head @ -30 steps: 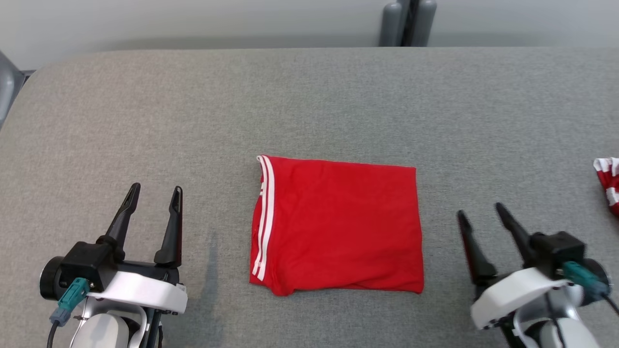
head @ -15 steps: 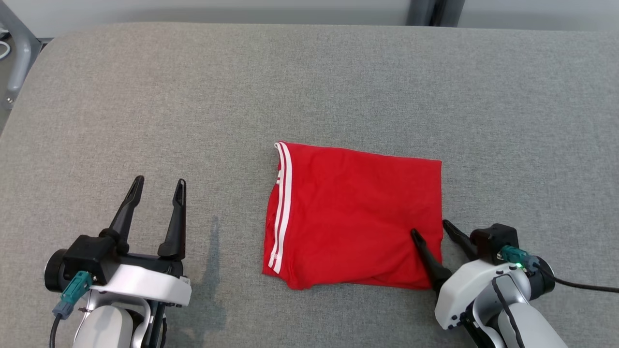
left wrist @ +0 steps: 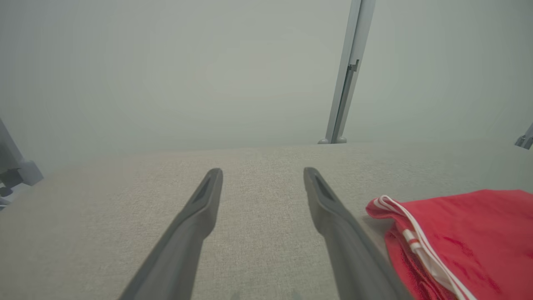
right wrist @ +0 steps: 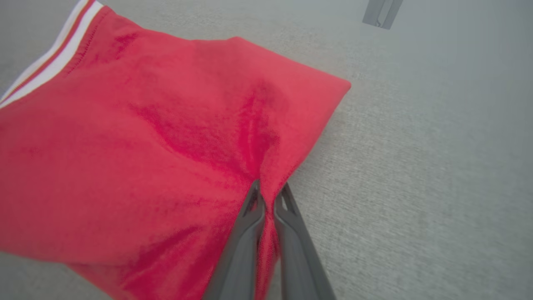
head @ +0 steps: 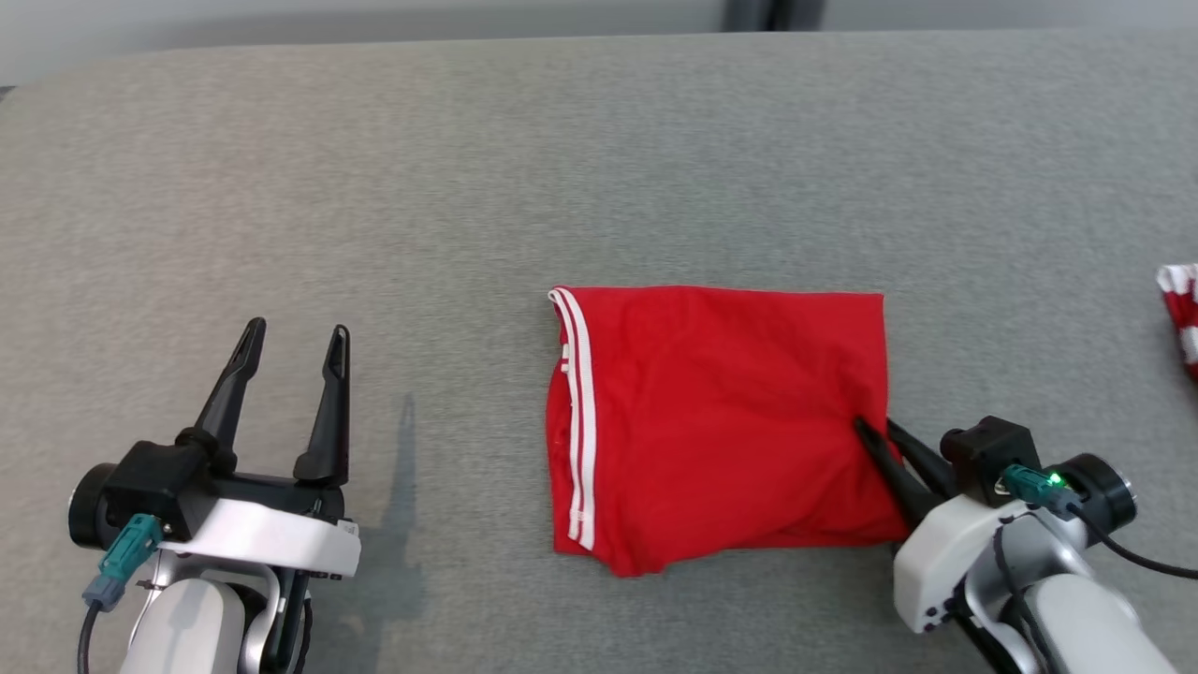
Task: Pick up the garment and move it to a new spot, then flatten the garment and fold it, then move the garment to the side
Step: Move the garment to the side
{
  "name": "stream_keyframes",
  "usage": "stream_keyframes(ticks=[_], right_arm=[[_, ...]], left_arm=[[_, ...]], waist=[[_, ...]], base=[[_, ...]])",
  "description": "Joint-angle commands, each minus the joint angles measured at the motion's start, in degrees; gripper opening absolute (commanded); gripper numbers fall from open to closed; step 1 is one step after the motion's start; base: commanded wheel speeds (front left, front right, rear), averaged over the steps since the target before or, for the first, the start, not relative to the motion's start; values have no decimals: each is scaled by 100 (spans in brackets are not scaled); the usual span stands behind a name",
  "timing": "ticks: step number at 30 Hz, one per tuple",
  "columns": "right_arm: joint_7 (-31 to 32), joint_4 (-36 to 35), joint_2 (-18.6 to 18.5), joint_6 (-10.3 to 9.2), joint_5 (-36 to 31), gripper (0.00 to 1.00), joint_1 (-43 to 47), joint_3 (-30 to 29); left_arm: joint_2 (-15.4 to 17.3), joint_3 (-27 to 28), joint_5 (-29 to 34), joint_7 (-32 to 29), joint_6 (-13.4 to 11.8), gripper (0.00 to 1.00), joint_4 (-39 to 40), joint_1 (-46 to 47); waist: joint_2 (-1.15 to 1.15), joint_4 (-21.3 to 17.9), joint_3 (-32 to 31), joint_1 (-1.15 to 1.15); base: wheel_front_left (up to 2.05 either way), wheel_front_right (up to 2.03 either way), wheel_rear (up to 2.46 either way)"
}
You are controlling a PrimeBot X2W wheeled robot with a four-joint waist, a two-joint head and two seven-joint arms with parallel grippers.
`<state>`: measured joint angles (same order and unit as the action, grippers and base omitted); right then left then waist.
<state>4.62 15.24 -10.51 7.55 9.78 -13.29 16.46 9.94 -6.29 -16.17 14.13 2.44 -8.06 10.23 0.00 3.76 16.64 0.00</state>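
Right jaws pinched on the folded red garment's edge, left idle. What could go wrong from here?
1. The right jaws are shut on one bunch at the red garment's right edge; whether every layer is caught is unclear, so a pull may open the fold.
2. The left jaws stand open, apart from the striped edge; that unsupported side may drag and bunch on the grey surface.
3. Another red-and-white cloth lies further right; a move that way could overlap it.

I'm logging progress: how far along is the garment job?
Done: the red garment lies folded in a rectangle on the grey surface. In hand: the right gripper is shut on its right edge. Left: carrying it to the side; the left gripper stands open, apart from it.
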Motion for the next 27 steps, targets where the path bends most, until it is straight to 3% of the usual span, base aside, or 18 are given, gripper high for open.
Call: stream_keyframes(ticks=[1, 5, 11, 21, 27], right_arm=[[64, -256, -241, -12, -113, 0, 82, 15], [224, -957, -772, -8, -255, 0, 203, -125], [252, -1567, -1165, -8, -260, 0, 34, -465], [-129, -1399, -1727, -9, -146, 0, -751, -642], [-495, -663, -2270, -9, 226, 0, -1337, -1080]], left_arm=[[62, 28, -17, -41, -32, 100, 89, 48], [204, 36, -19, -189, -21, 100, 334, -6], [408, 35, 62, -415, -32, 100, 717, 34], [681, -34, 183, -742, -1, 100, 1254, 272], [743, -118, 206, -880, 45, 100, 1513, 475]], waist=[[0, -380, 117, 0], [0, -1013, 310, 0], [0, -1705, 578, 0], [0, -2106, 928, 0], [0, -2004, 1169, 0]], base=[[0, 0, 0], [0, 0, 0], [0, 0, 0], [0, 0, 0], [0, 0, 0]])
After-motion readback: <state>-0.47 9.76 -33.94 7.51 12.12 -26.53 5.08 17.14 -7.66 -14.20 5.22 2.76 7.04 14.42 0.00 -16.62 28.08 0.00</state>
